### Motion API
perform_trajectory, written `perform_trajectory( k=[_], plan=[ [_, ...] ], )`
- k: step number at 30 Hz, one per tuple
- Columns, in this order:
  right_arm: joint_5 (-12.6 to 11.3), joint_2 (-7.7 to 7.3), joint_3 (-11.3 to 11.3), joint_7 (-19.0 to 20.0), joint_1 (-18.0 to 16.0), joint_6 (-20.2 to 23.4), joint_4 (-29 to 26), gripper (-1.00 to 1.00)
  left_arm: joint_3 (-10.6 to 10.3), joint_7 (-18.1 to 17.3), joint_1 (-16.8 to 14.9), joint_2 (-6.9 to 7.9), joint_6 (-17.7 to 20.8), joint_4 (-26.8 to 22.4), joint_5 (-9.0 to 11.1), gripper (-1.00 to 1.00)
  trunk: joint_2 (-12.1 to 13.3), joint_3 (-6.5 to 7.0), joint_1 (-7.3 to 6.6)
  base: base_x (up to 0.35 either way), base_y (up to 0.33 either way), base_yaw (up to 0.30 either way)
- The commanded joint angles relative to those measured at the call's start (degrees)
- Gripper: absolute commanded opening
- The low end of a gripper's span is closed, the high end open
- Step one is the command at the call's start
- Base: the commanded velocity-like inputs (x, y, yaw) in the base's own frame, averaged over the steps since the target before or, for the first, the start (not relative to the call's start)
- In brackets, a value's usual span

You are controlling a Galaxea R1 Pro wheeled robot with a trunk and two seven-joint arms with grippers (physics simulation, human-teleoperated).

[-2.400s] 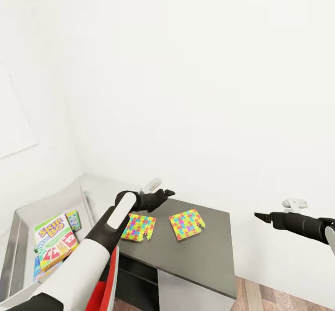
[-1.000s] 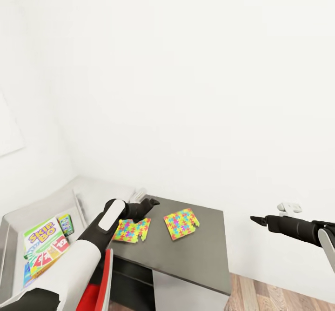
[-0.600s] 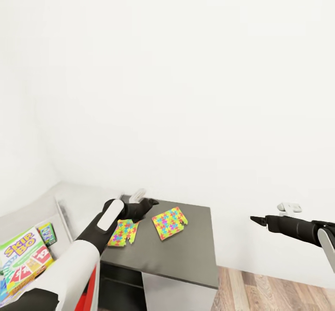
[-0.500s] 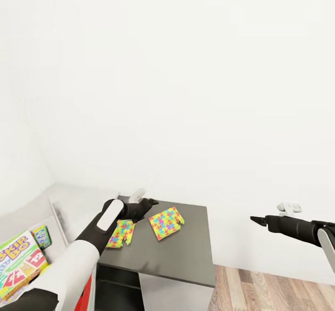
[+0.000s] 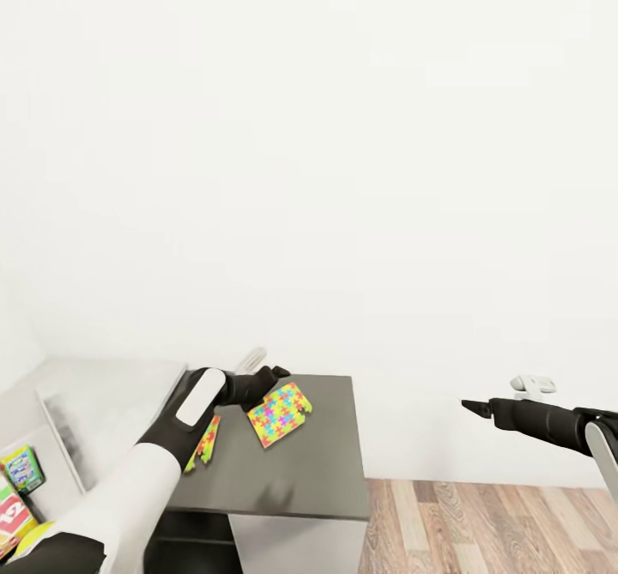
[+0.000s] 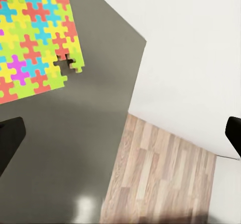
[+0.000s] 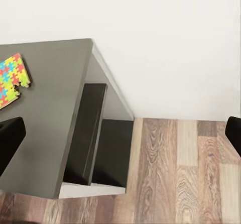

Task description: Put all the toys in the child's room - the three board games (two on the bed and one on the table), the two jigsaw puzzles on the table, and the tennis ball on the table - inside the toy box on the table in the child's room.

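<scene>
Hovering over the dark table (image 5: 283,462), the left gripper (image 5: 273,376) has its fingers spread wide and grips nothing; one puzzle (image 5: 279,402) lies flat just below and ahead of its tips, a second puzzle (image 5: 202,442) back under the forearm. The thin sheet could slide or slip off the nearby edge if nudged sideways. It is roughly square, turned diagonally, notched corner away from the gripper. The right gripper (image 5: 468,404), well apart, hangs open and empty.

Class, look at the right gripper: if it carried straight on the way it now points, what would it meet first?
Probably the dark grey desk top: the right gripper points toward it across open floor, with nothing between. Depth is uncertain.
</scene>
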Motion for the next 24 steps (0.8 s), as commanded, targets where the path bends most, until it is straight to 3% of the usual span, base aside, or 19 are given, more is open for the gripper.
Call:
perform_trajectory(
  k=[1, 10, 24],
  plan=[
    [-0.1, 0.0, 0.0, 0.1, -0.1, 0.3, 0.0, 1.0, -0.1, 0.5, 0.0, 0.17, 0.0, -0.1, 0.7, 1.0, -0.1, -0.14, 0.04, 0.073, 0.0, -0.137],
    [0.0, 0.45, 0.2, 0.1, 0.0, 0.3, 0.0, 1.0, -0.1, 0.5, 0.3, 0.71, 0.0, -0.4, 0.8, 1.0, -0.1, -0.14, 0.04, 0.103, 0.0, -0.059],
    [0.0, 1.42, 3.5, 0.0, 0.1, 0.3, 0.0, 1.0, -0.1, 0.5, 0.4, 0.84, 0.0, -0.6, 0.8, 1.0, -0.1, -0.14, 0.04, 0.019, 0.0, -0.02]
  ],
)
